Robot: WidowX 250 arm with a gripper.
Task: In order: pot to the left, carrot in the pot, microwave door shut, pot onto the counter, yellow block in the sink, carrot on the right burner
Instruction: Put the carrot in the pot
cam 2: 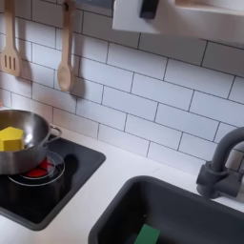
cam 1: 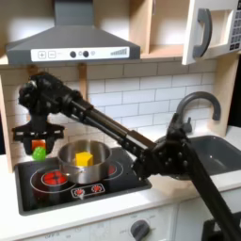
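White tiles are backing a toy kitchen, with a grey hood (cam 1: 71,38) hanging over a black cooktop (cam 1: 56,193) set into the pale surface (cam 1: 141,212).

At the first exterior view's left, the tool (cam 1: 38,141) is hanging over the left burner (cam 1: 42,177), pointing down at a slight tilt. Its fingers are standing slightly apart with an orange and green piece, seemingly the carrot (cam 1: 39,148), sitting between them; the picture is too blurred to tell whether they are clamping it, or which way its long axis is running. From the tool the black arm (cam 1: 104,118) is rising to a bend near the hood, then sloping down and rightward across the tiles to its base at the first exterior view's lower right.

Just right of the tool, the pot (cam 1: 85,162) is sitting upright on the cooktop with the yellow block (cam 1: 84,159) lying inside it. In the second exterior view the pot (cam 2: 21,141) is resting over a red burner ring, the block (cam 2: 10,138) lying against its inner wall, and two wooden utensils (cam 2: 64,52) are hanging on the tiles above.

Further right, the dark faucet (cam 1: 193,108) is arching over the sink (cam 1: 218,151). In the second exterior view a flat green piece (cam 2: 146,235) is lying in the basin (cam 2: 181,205).

At the first exterior view's top right, the microwave door (cam 1: 209,30) is standing swung open, its grey handle running vertically.
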